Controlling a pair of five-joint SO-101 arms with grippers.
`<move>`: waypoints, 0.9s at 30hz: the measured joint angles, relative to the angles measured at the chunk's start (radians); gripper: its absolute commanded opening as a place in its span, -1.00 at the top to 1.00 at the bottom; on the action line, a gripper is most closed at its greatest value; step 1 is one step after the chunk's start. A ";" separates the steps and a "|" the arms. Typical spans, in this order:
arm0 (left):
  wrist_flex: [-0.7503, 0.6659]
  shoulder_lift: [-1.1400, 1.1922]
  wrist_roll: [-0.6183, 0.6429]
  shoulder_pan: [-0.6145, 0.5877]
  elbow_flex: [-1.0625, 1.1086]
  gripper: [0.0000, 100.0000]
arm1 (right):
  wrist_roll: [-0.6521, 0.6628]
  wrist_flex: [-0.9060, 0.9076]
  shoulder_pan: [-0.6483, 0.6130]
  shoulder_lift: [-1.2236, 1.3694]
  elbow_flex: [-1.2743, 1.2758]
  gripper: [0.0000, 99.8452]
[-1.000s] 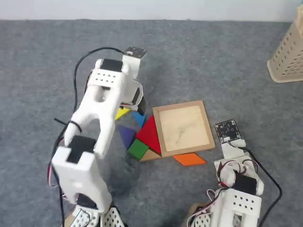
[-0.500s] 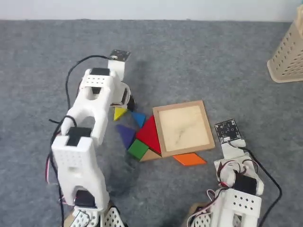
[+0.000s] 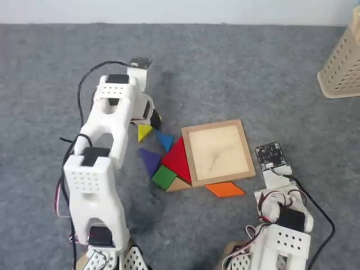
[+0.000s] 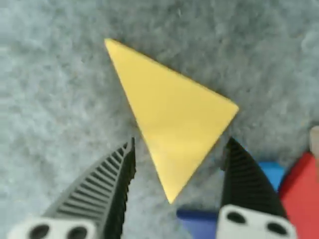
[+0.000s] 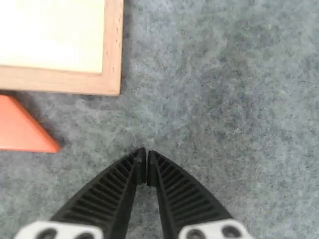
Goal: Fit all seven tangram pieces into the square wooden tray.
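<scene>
Left wrist view shows the flat, matte yellow triangle (image 4: 169,117) between the spread jaws of the left gripper (image 4: 180,143).

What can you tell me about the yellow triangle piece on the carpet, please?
The yellow triangle is a flat, plain-coloured piece with crisp edges, probably painted wood. It lies flat on the grey carpet, outside the wooden tray, near the blue piece without clearly touching it. The left pincer hangs open right over it, a finger either side of one corner; neither appears to press it.
</scene>
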 measured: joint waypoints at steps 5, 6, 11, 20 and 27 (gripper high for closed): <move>-0.014 -0.040 0.086 0.018 -0.006 0.40 | 0.000 0.000 0.000 0.000 0.000 0.98; -0.028 -0.040 0.107 0.020 -0.006 0.40 | 0.000 0.000 0.000 0.000 0.000 0.98; -0.061 0.026 0.189 0.015 -0.008 0.40 | 0.000 0.000 0.000 0.000 0.000 0.98; -0.032 0.196 0.207 0.012 -0.169 0.40 | 0.000 0.000 0.000 0.000 0.000 0.98; 0.020 0.252 0.284 0.012 -0.267 0.40 | 0.000 0.000 0.000 0.000 0.000 0.98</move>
